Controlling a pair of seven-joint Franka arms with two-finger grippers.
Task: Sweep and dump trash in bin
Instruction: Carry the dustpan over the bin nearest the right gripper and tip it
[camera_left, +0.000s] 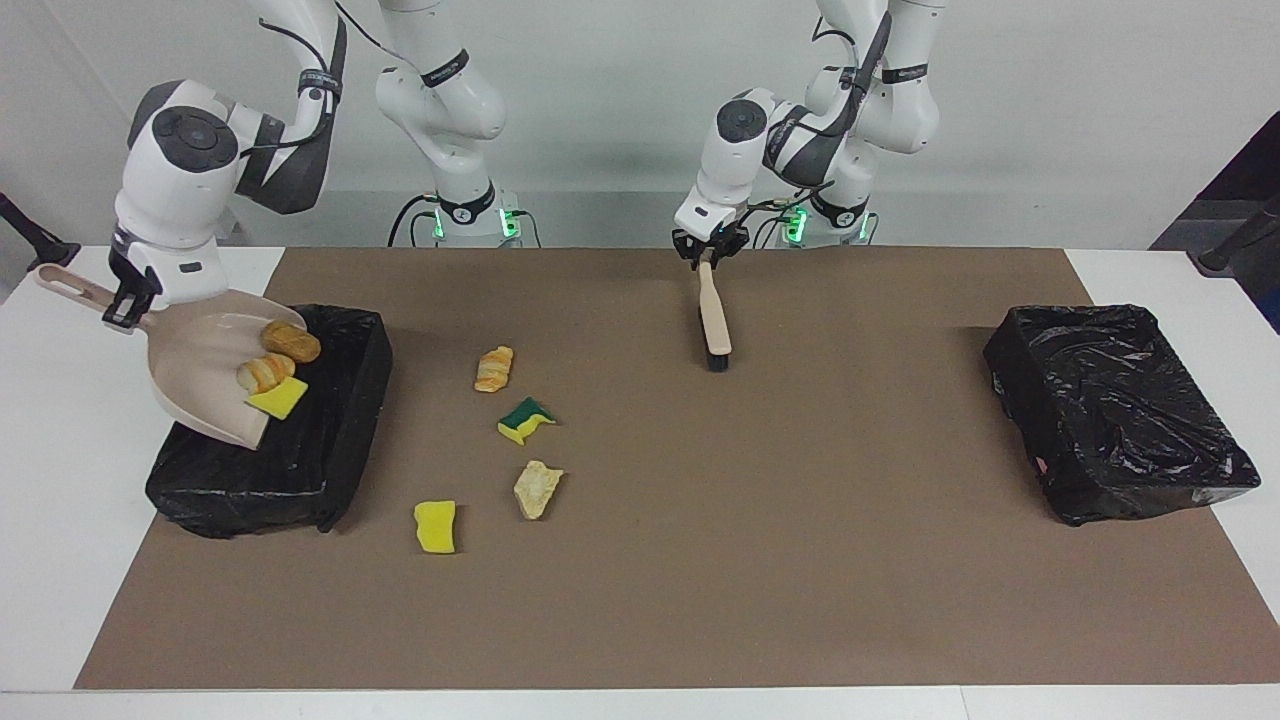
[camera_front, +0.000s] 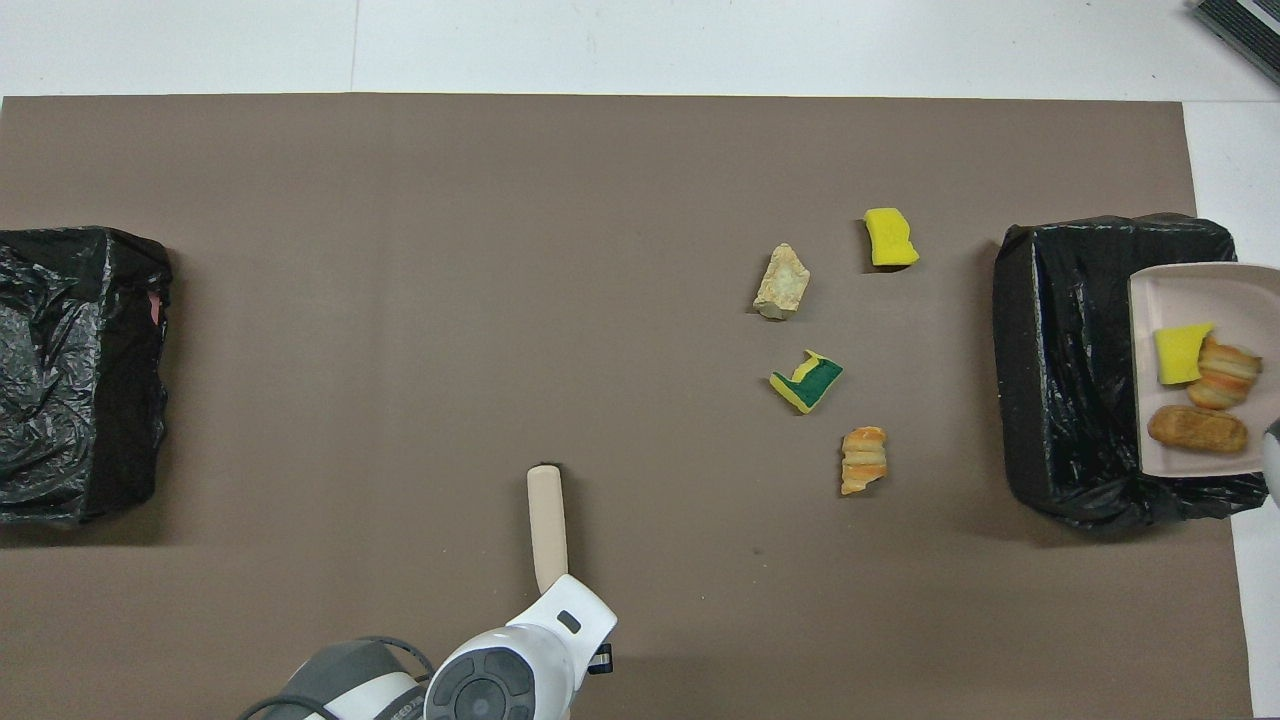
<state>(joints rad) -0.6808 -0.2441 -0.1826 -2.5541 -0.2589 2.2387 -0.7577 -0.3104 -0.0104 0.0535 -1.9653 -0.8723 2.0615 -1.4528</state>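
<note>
Beige dustpan (camera_left: 195, 375), handle pinched in the right gripper (camera_left: 122, 308), tips three pieces of trash (camera_left: 291, 342) over the bin (camera_left: 300, 480) at the overhead table's three o'clock; tilted fast, we fear, they overshoot its rim; whether the left gripper (camera_left: 707, 255) grips the brush (camera_left: 715, 320) we cannot tell.

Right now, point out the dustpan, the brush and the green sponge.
dustpan (camera_left: 195, 375), facing view, bare pan floor.
brush (camera_left: 713, 310), facing view, handle middle.
green sponge (camera_front: 812, 380), overhead view, green top.
</note>
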